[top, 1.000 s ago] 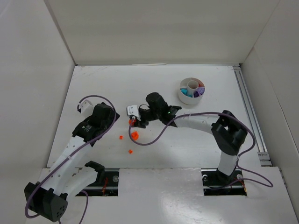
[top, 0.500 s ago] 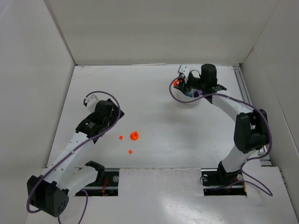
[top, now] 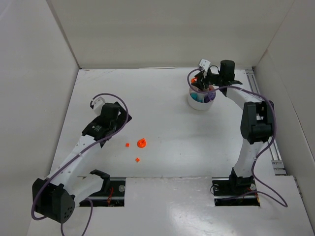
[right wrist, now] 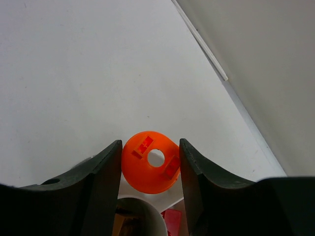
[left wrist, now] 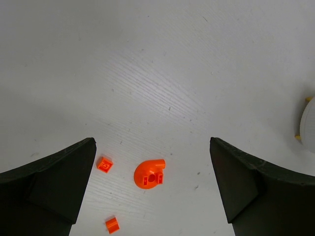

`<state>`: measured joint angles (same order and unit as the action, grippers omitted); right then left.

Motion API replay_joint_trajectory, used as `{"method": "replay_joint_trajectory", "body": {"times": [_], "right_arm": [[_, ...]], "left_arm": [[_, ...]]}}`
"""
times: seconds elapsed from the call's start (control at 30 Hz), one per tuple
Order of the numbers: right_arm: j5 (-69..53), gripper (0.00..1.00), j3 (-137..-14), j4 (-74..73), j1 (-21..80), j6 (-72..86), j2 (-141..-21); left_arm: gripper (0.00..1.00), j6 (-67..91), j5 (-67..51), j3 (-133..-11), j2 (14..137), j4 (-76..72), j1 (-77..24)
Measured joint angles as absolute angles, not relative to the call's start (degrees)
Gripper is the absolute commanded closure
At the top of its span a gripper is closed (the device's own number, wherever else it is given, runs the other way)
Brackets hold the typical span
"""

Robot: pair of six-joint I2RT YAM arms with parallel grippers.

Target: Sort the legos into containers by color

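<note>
Legos first, from my left: three orange ones lie loose on the white desk, in front of the left arm. My left hand hangs above them with its fingers spread as wide as they go and nothing between them. Through its wrist camera I see a round orange lego with a curled edge, roughly midway between the two fingers. A small orange square sits just to its left, close by the left finger, and a third orange bit lies nearer the camera. All three lie apart from one another, and none touches the hand. From above they read as a loose cluster left of the desk's middle.

Further right, towards the far right corner of the desk, stands the round white dish. Teal pieces and purple pieces show in its wedges. My right hand is over the dish's far edge, fingers about half closed and pinching an orange round piece with a hole in its middle, one finger on each side. In the right wrist view the dish's white rim is right below the held piece and a red piece lies in a wedge beneath. I cannot tell which wedge the hand is over.
</note>
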<state>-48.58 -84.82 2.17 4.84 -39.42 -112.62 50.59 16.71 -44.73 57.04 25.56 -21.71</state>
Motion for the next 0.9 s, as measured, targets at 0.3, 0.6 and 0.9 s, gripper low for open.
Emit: {"method": "replay_joint_trajectory", "body": {"times": [0.3, 0.6, 0.9], "right_arm": [[-49.04, 0.63, -87.85, -3.75, 4.08, -42.81, -114.91], [-30.61, 0.63, -103.96, -25.52, 5.72, -52.8, -115.98], [-18.04, 0.63, -114.21, -42.57, 10.74, -54.76, -117.3]], "left_arm": [[0.0, 49.01, 13.43, -44.62, 59.59, 23.51, -18.04], [0.0, 48.12, 11.97, -44.05, 60.66, 22.46, -16.56], [0.0, 46.44, 9.56, -42.68, 60.97, 20.88, -14.04]]}}
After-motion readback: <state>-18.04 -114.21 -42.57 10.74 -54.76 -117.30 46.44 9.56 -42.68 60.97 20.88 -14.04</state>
